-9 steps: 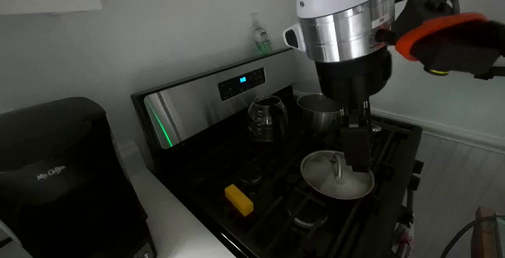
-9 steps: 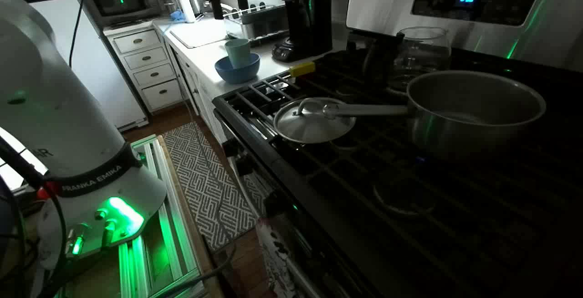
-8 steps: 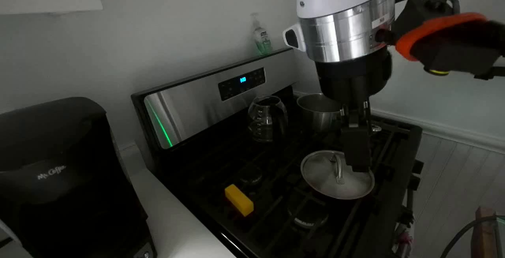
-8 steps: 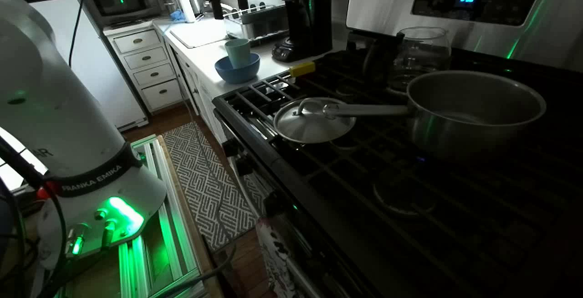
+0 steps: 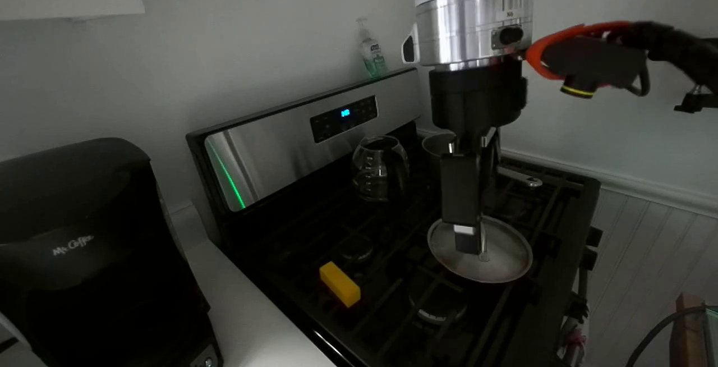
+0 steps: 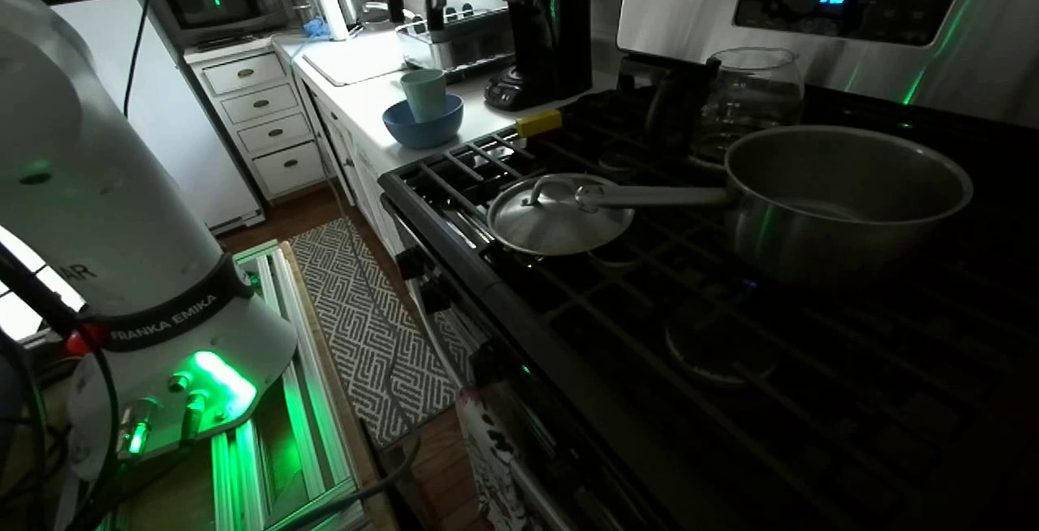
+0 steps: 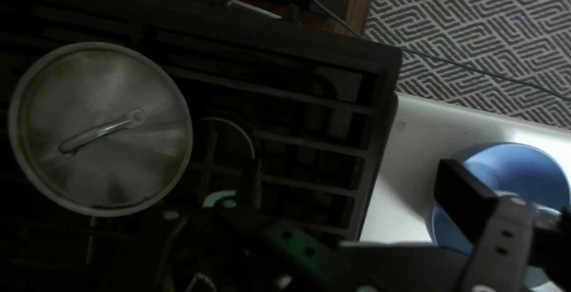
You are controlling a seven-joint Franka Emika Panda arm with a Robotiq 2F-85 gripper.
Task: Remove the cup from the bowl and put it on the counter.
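A pale blue-green tapered cup [image 6: 424, 95] stands in a blue bowl [image 6: 424, 133] on the white counter [image 6: 480, 118], beside the stove. In the wrist view the bowl [image 7: 517, 167] is at the lower right, partly covered by one gripper finger; only pale bits of the cup show there. My gripper [image 6: 416, 23] is open and empty, its two fingers well apart, higher in the picture than the cup and not touching it. It also shows in the wrist view [image 7: 357, 180], mostly dark. In the exterior view where the bowl and cup are out of view, the fingers [image 5: 461, 193] point downward.
On the black stovetop are a metal lid [image 6: 562, 218], a saucepan [image 6: 848, 214] whose handle reaches toward the lid, a glass carafe [image 6: 755, 101] and a yellow block [image 5: 339, 284]. A black coffee maker [image 6: 552, 36] and a dish rack [image 6: 463, 44] stand on the counter.
The arm and wrist have turned and shifted; in the exterior views my gripper has moved left in one picture and slightly right and lower in another. The cup and bowl have not moved.
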